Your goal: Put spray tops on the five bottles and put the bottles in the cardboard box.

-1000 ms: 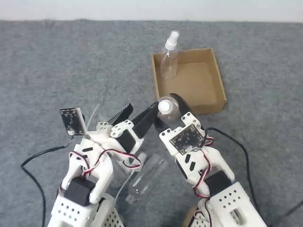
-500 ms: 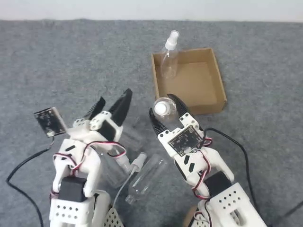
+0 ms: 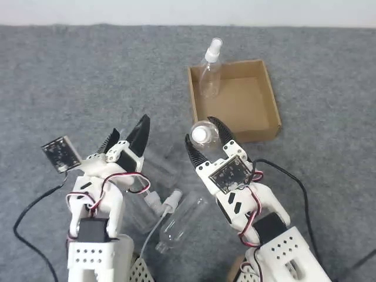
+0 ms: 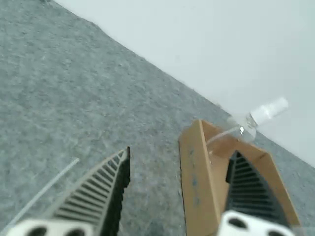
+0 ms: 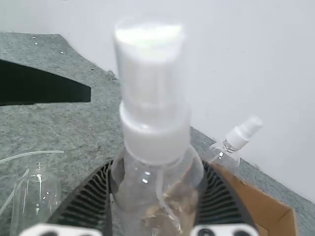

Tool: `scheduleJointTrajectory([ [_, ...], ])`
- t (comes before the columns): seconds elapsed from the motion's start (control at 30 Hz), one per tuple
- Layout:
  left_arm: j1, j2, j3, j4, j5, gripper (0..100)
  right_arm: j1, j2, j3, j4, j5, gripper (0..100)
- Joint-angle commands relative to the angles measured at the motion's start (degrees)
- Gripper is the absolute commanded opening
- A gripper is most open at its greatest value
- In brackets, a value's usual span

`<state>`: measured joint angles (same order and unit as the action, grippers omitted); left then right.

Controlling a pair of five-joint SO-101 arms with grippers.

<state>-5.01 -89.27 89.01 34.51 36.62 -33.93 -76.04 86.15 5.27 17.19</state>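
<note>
In the high view, the right gripper (image 3: 200, 130) is closed around the held bottle (image 3: 207, 128), which stands upright just in front of the cardboard box (image 3: 273, 108), with its spray top (image 3: 201, 136) on the neck. A second ago the left gripper (image 3: 128, 128) was right at this top; it has since pulled back to the left and now hangs well apart with its fingers spread and empty. I judge that the capping of this bottle is finished and that the next step is to carry it into the box. A second capped bottle (image 3: 210, 79) is already at the far left corner of the box, and loose bottles (image 3: 179, 220) lie between the arms. In the left wrist view, nothing is between the open fingers, and the box lies beyond them. In the right wrist view, the fingers (image 5: 88, 201) press both sides of the held bottle, and the top sits straight.
</note>
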Motion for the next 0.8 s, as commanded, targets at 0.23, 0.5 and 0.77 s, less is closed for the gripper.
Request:
scheduleJointTrajectory([
  [0.23, -5.5, -0.8, 4.3, -9.1, -0.8, 30, 6.6, -1.1, -6.1, 0.1, -0.6, 0.7],
  [0.5, -5.4, -0.8, 5.1, -10.2, -0.8, 30, 6.9, -1.1, -7.7, 0.7, -0.6, 0.7],
  [0.77, -5.3, -0.8, 5.1, -10.5, -0.8, 30, 7.0, -1.1, -15.0, 11.9, -0.7, 0.7],
])
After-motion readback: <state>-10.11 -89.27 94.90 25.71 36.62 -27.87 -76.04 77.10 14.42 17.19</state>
